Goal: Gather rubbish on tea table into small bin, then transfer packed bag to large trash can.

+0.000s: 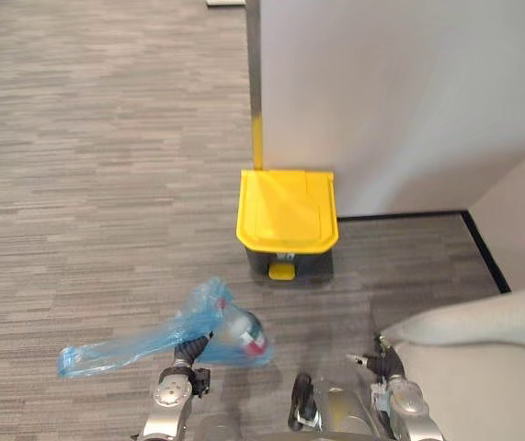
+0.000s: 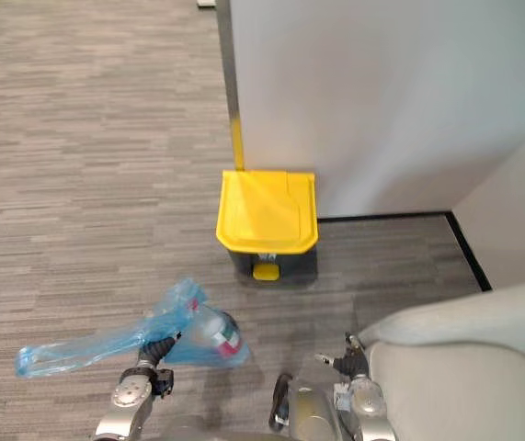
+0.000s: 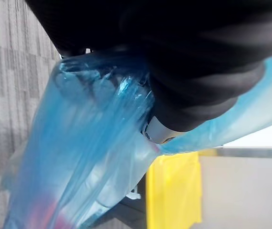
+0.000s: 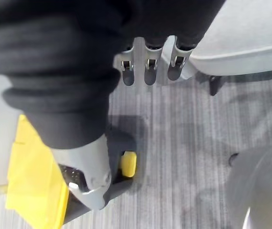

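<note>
Trash can (image 1: 303,264), yellow lid (image 1: 287,209) down, stands at 12 o'clock. Blue bag (image 1: 218,326) of rubbish hangs at its 7 o'clock, the left hand (image 1: 191,349) fingers closed round its neck. Right hand (image 4: 147,67) fingers hang slack and empty. Transfer step: the lid likely needs opening next.

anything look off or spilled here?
Nothing spilled or askew. The blue bag hangs intact from the left hand, rubbish inside. The trash can stands upright, but its yellow lid is shut, so the bag cannot go in yet. The right hand holds nothing.
</note>
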{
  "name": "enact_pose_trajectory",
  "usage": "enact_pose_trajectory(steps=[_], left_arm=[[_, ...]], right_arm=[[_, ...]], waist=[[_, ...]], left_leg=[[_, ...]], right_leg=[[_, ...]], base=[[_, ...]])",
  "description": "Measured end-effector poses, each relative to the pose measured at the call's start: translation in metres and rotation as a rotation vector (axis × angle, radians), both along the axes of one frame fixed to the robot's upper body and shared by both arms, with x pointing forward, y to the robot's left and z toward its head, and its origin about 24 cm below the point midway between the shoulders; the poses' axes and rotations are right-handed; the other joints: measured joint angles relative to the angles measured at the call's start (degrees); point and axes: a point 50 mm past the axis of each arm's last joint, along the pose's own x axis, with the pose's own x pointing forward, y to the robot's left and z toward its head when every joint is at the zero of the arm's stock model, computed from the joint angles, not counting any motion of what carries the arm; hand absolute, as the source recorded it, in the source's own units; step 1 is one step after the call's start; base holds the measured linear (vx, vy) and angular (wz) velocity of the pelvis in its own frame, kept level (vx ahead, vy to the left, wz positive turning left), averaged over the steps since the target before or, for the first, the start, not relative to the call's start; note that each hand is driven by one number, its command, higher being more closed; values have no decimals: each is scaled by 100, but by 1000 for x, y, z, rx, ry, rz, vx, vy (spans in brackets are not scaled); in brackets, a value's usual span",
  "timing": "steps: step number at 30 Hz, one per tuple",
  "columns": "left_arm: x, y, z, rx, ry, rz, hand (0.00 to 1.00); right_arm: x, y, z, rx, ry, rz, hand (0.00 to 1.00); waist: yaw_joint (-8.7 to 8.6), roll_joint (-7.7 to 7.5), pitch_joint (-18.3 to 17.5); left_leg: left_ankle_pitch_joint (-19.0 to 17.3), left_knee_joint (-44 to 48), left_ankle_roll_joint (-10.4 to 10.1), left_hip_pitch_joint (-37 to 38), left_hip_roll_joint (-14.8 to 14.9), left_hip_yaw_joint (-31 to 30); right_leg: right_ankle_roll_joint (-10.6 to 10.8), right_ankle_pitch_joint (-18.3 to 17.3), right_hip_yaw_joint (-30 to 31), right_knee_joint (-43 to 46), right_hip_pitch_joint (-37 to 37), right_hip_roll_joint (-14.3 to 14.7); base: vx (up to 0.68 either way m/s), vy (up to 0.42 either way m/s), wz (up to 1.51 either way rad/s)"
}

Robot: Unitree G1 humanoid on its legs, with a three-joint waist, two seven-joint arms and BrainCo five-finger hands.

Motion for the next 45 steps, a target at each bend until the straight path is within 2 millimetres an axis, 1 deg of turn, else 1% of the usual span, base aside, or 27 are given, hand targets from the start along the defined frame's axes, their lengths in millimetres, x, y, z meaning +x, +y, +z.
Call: enact_pose_trajectory(steps=[1, 2, 3, 4, 5, 6, 7, 8, 9, 11, 13, 15, 16, 19, 20, 21, 22, 24, 25, 26, 27, 29, 31, 33, 36, 42, 45], left_arm=[[-2, -1, -1, -4, 3, 1, 100], [-3, -1, -1, -4, 7, 4, 100], [-3, 0, -1, -4, 7, 6, 100], [-4, 1, -2, -3, 9, 11, 100], [-4, 1, -2, -2, 9, 12, 100], [-4, 1, -2, -4, 12, 13, 100], [-6, 4, -5, 5, 29, 15, 100], [-7, 4, -6, 6, 38, 13, 100], [-6, 8, -6, 19, 38, 10, 100], [-8, 10, -6, 24, 42, 12, 100], [-9, 13, -6, 34, 45, 14, 100], [-11, 17, -7, 47, 57, 15, 100], [-13, 18, -10, 47, 73, 15, 100], [-17, 19, -12, 59, 88, -3, 100], [-17, 18, -12, 63, 89, -13, 100], [-17, 18, -12, 62, 89, -15, 100], [-16, 18, -11, 65, 86, -16, 100], [-11, 20, -10, 70, 81, -20, 100], [-14, 27, -11, 92, 94, -24, 100], [-15, 24, -14, 84, 109, -25, 100], [-17, 16, -19, 56, 127, -25, 100], [-17, 6, -20, 28, 125, -25, 100], [-17, 4, -20, 21, 123, -25, 100], [-17, 4, -20, 21, 122, -22, 100], [-17, 6, -20, 22, 123, -14, 100], [-20, 9, -22, 28, 139, -7, 100], [-23, 18, -24, 54, 157, -4, 100]], right_arm=[[2, 2, 2, 12, -20, -6, 0], [4, 2, 3, 19, -27, -16, 0], [6, 1, 4, 18, -34, -19, 0], [12, 2, 7, 18, -49, -17, 0], [13, 1, 7, 17, -50, -20, 0], [11, -1, 6, 14, -42, -28, 0], [11, 3, 3, 27, -25, -28, 0], [8, 4, 1, 31, -16, -27, 0], [7, 1, 1, 25, -14, -33, 0], [8, 0, 2, 21, -17, -37, 0], [10, 1, 1, 24, -13, -32, 0], [10, 1, 0, 25, -6, -31, 0], [13, 1, -1, 23, -3, -28, 0], [6, 1, -5, 27, 25, -29, 0], [4, 2, -6, 29, 32, -28, 0], [3, 3, -7, 32, 35, -26, 0], [3, 5, -7, 36, 36, -22, 0], [1, 3, -8, 31, 41, -23, 0], [-4, 3, -10, 32, 54, -28, 0], [-8, 0, -13, 26, 71, -32, 0], [-10, -5, -14, 14, 89, -37, 0], [-9, -10, -13, -1, 85, -37, 0], [-11, -10, -14, 2, 90, -41, 0], [-13, -12, -14, 2, 93, -53, 0], [-15, -18, -14, -9, 94, -75, 0], [-18, -18, -17, -4, 118, -78, 0], [-19, -16, -18, 2, 121, -77, 0]], waist=[[41, -47, -9], [52, -79, -42], [80, -73, -39], [156, -42, -29], [195, -36, -30], [197, 31, -40], [223, -94, -36], [199, -127, -62], [193, -256, -134], [195, -255, -132], [200, -235, -135], [203, -237, -134], [199, -230, -134], [170, -270, -146], [125, -252, -148], [67, -245, -151], [11, -223, -137], [-4, -220, -135], [-10, -372, -209], [-10, -421, -222], [-2, -286, -245], [19, -105, -283], [-2, -26, -308], [2, -22, -311], [2, -23, -317], [25, -21, -323], [19, -52, -353]], left_leg=[[-105, 57, 179, -351, 22, 213], [-200, -361, 343, -576, -56, 347], [-225, -683, 385, -657, -113, 366], [-222, -1381, 388, -803, -237, 355], [-189, -1761, 409, -835, -307, 343], [515, -2896, 472, -785, -474, 280], [668, -3049, 575, -600, -606, 372], [703, -3206, 615, -540, -710, 415], [704, -3322, 656, -486, -886, 484], [698, -3362, 667, -404, -1048, 542], [621, -3495, 767, -194, -1166, 637], [487, -3713, 842, 29, -1341, 683], [478, -3872, 858, 160, -1384, 728], [470, -4208, 886, 576, -1558, 769], [439, -4259, 932, 685, -1541, 673], [429, -4259, 943, 706, -1512, 608], [416, -4310, 964, 755, -1444, 491], [451, -4352, 884, 797, -1287, 376], [395, -4312, 746, 815, -1433, 208], [326, -4277, 656, 869, -1436, 125], [346, -4251, 627, 900, -1306, 82], [331, -4297, 603, 904, -1146, 56], [332, -4419, 598, 981, -1046, 19], [355, -4543, 557, 1150, -960, 17], [355, -4622, 555, 1205, -952, 16], [357, -4625, 557, 1139, -1081, -14], [360, -4583, 562, 1085, -1161, -57]], right_leg=[[-4, -2, 21, -233, 193, 6], [39, 29, 75, -402, 316, -6], [58, 40, 106, -453, 373, -13], [113, 58, 188, -500, 459, -28], [211, 83, 244, -500, 471, -42], [413, 0, 346, -464, 516, -48], [496, -48, 513, -432, 541, -116], [547, -18, 611, -523, 555, -170], [646, 12, 748, -777, 657, -298], [742, 45, 827, -924, 759, -443], [832, -13, 912, -860, 793, -553], [955, -216, 1039, -441, 711, -700], [1041, -274, 1098, 56, 512, -811], [1127, -238, 1197, 1314, 78, -1042], [1028, -93, 1237, 1882, -185, -1046], [1010, -227, 1277, 1998, -270, -992], [847, -487, 1395, 1934, -449, -800], [723, -539, 1493, 1468, -746, -468], [626, 289, 1570, 173, -708, -345], [579, 416, 1595, 233, -692, -336], [498, 474, 1532, 177, -597, -262], [469, 497, 1466, -213, -402, -128], [427, 559, 1404, -441, -268, -10], [408, 633, 1392, -686, -37, 93], [434, 782, 1402, -970, 98, 122], [558, 1168, 1410, -1563, 325, 54], [609, 1334, 1401, -1824, 422, -18]], base=[[195, 13, -11], [193, 30, -14], [232, 93, -25], [217, 125, -31], [335, 236, -36], [276, 204, -33], [285, 176, -16], [263, 140, -1], [255, 132, 7], [242, 126, -5], [153, 73, -15], [104, 65, -18], [94, 39, -17], [108, 47, -3], [165, 52, 22], [182, 3, 38], [157, -39, 42], [151, -104, 53], [169, -104, 56], [220, -105, 46], [231, -80, 15], [208, -92, 3], [101, -80, 2], [83, -67, -4], [16, -2, -2], [-43, 69, 2], [-81, 59, 4]])
